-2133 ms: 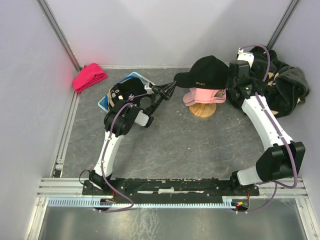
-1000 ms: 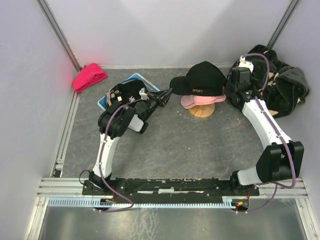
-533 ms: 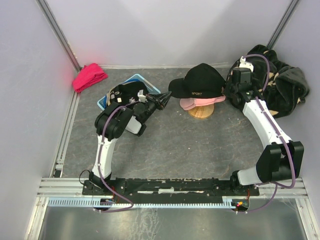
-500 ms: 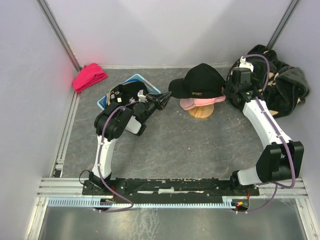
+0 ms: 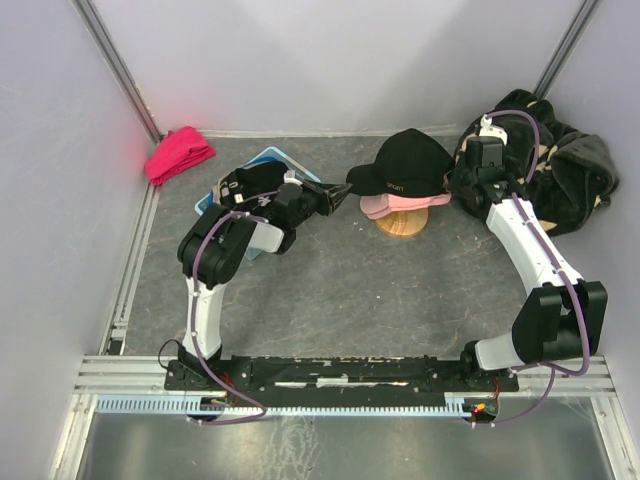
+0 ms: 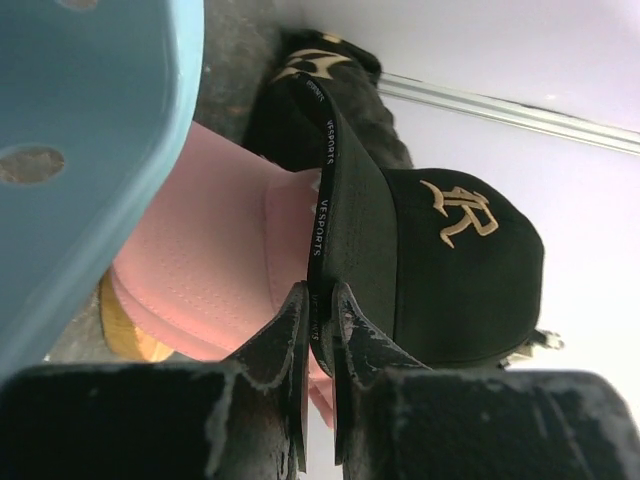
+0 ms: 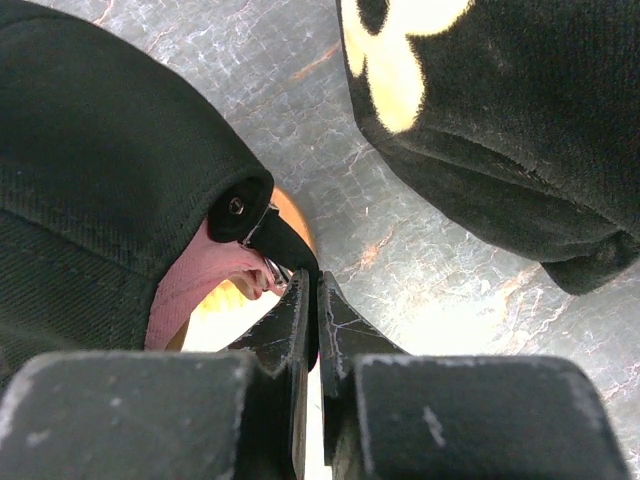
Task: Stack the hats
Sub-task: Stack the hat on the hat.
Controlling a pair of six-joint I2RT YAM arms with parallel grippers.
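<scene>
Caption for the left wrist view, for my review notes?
Left gripper pinching the brim of the black cap, which sits on the pink cap.

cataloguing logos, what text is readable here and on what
"SPORT": crown of black fabric baseball cap on the pink fabric cap
"VESPORTS": repeated along that cap's brim edge
Tan embroidered crown emblem: maybe "R", unsure
White marks on other black cap in blue plastic bin: too small

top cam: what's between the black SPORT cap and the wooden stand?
A pink cap. The black cap sits on top of it, and the wooden stand is below. The top view shows this; the left wrist view also shows pink under black.
</scene>
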